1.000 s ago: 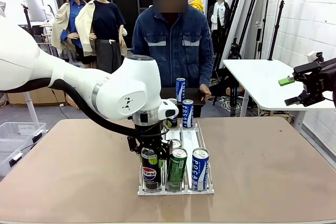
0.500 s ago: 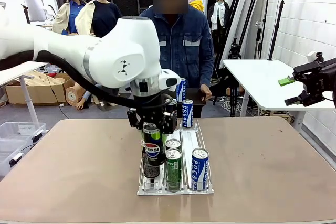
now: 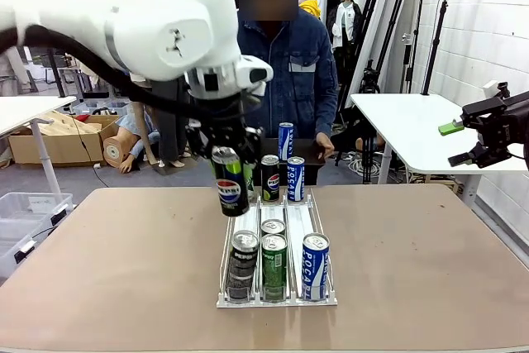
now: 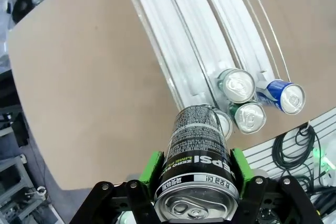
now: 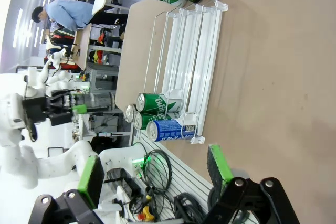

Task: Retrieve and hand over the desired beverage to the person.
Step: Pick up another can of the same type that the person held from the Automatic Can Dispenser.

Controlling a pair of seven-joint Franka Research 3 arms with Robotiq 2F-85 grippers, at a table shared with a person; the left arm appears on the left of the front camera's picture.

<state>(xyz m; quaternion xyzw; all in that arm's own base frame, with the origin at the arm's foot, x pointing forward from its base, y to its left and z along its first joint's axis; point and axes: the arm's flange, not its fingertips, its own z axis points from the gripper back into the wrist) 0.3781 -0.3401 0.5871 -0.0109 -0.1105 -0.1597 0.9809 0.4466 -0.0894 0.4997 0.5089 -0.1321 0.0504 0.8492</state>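
My tan desk [image 3: 430,270] under even indoor light, white table [image 3: 405,126] beyond its far right corner, white block wall [image 3: 475,22] behind that table, cardboard box [image 3: 62,148] on the grey floor [image 3: 107,178] far left of my desk

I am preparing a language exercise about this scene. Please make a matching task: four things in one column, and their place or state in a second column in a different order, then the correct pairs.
Things:
1. Pepsi can
2. green can
3. blue Pocari can
4. right gripper

Places or states:
A. front of the rack's middle lane
B. open, holding nothing
C. lifted above the rack, clamped in the left gripper
D. front of the rack's right lane

Pairs: 1-C, 2-A, 3-D, 4-B
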